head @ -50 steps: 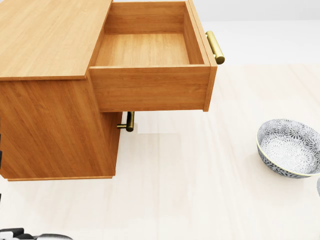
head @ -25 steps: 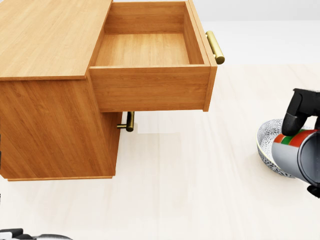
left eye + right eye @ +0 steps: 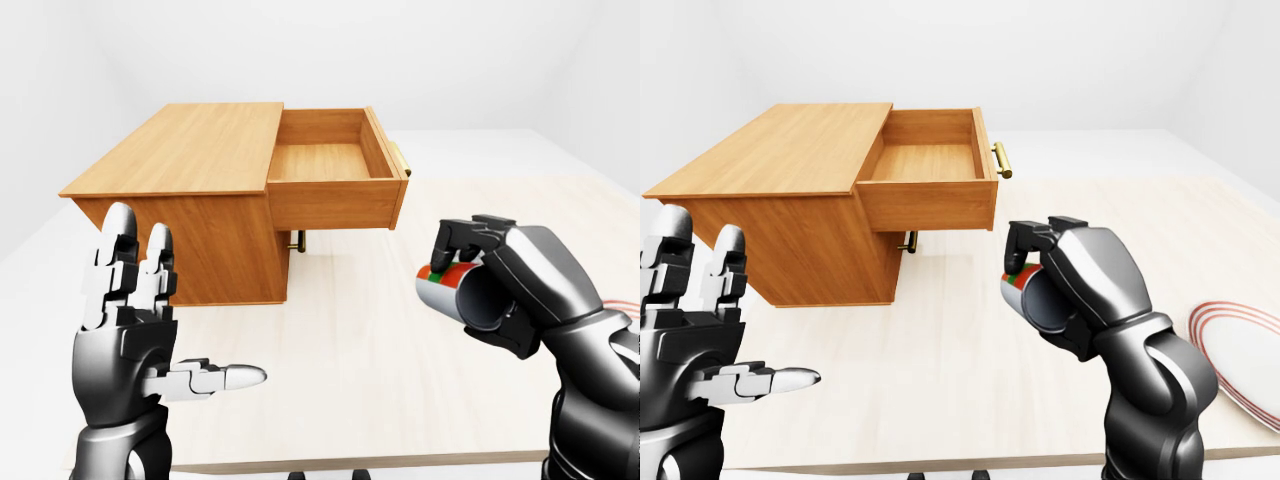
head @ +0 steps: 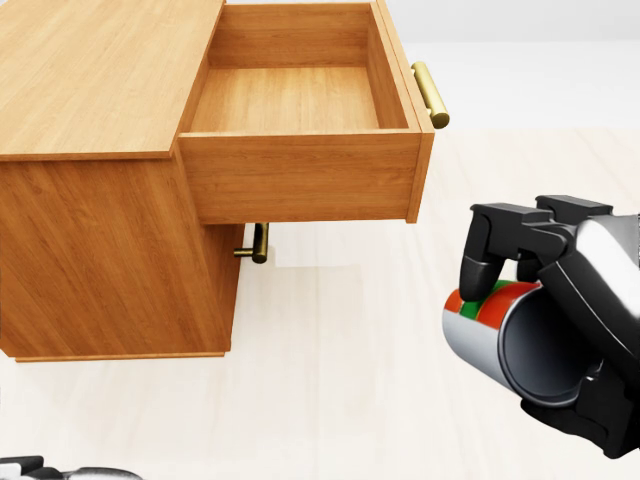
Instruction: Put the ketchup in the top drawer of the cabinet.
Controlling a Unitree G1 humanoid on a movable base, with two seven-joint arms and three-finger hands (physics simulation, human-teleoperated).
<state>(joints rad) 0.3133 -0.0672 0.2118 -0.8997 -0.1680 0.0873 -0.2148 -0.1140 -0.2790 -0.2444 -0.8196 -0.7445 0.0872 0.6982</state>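
My right hand (image 4: 560, 330) is shut on the ketchup (image 4: 490, 325), a grey cylinder with a red and green band, held on its side in the air at the right of the head view. It also shows in the left-eye view (image 3: 445, 285). The wooden cabinet (image 4: 100, 200) stands at the left, and its top drawer (image 4: 290, 100) is pulled open and empty. The ketchup is to the right of the drawer and lower in the view. My left hand (image 3: 150, 330) is open, fingers up, at the lower left of the left-eye view.
The drawer's brass handle (image 4: 431, 95) sticks out on its right side. A lower brass handle (image 4: 258, 243) shows under the open drawer. A white plate with red rings (image 3: 1240, 355) lies on the table at the right of the right-eye view.
My right hand has come in from the right with the ketchup and moved left toward the drawer. It now covers the patterned bowl seen earlier. The cabinet has not moved.
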